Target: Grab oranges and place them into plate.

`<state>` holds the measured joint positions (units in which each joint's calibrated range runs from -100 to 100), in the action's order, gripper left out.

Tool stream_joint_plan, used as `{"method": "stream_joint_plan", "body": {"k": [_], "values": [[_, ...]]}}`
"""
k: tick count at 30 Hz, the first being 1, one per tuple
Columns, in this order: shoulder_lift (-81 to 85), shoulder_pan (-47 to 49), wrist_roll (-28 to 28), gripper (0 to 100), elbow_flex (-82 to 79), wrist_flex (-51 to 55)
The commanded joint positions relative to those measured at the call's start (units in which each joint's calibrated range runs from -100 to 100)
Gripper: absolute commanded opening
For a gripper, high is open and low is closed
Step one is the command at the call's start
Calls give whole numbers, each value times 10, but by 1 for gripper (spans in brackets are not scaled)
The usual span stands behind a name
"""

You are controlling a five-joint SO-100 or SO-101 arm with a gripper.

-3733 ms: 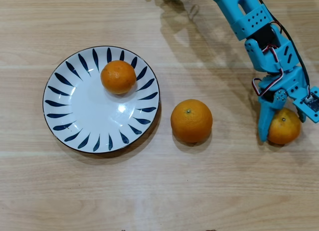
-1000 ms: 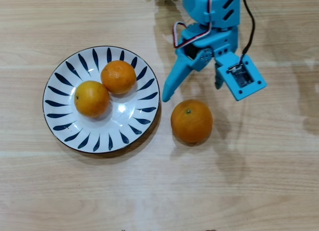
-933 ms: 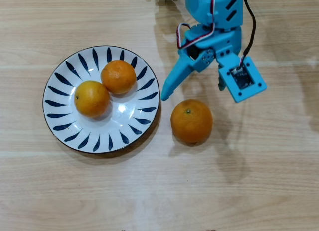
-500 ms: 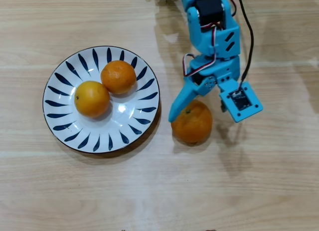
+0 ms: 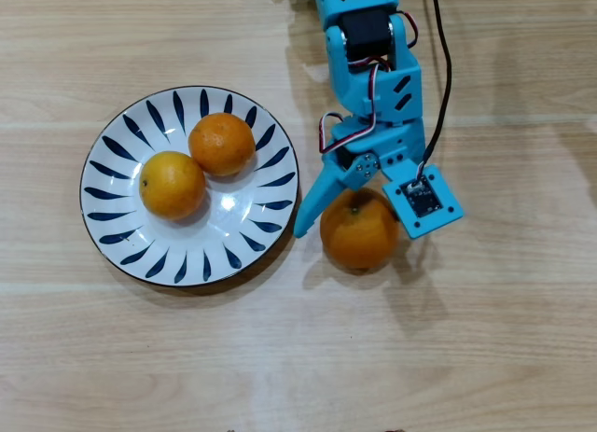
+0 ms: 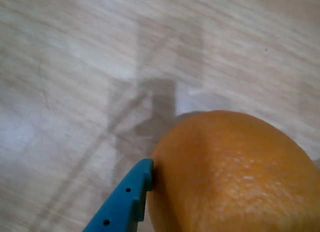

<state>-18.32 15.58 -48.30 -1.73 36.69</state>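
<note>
Straddling third orange (image 5: 359, 234) on table: hand (image 5: 350, 229); two oranges (image 5: 196, 166) on plate (image 5: 126, 229).

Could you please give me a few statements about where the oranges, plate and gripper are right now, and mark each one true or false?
1. Two oranges lie on the plate. True.
2. The third orange also lies on the plate. False: it sits on the wooden table, to the right of the plate in the overhead view.
3. The gripper is at the third orange, one blue finger touching its side. True.
4. The two oranges on the plate lie far apart. False: they lie side by side, touching or nearly so.
5. The plate is plain white. False: dark blue strokes ring its rim.
</note>
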Motion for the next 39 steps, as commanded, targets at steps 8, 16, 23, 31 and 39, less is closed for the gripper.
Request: {"method": "stream_joint_plan", "body": {"k": [8,16,23,31,39], "values": [[-39,11,-34,51,8,1],[-32,15,-17,51,40,1],[-32,28,-16,40,61,1],[-31,30,-16,39,60,3],[31,31,-9,39,52,8]]}}
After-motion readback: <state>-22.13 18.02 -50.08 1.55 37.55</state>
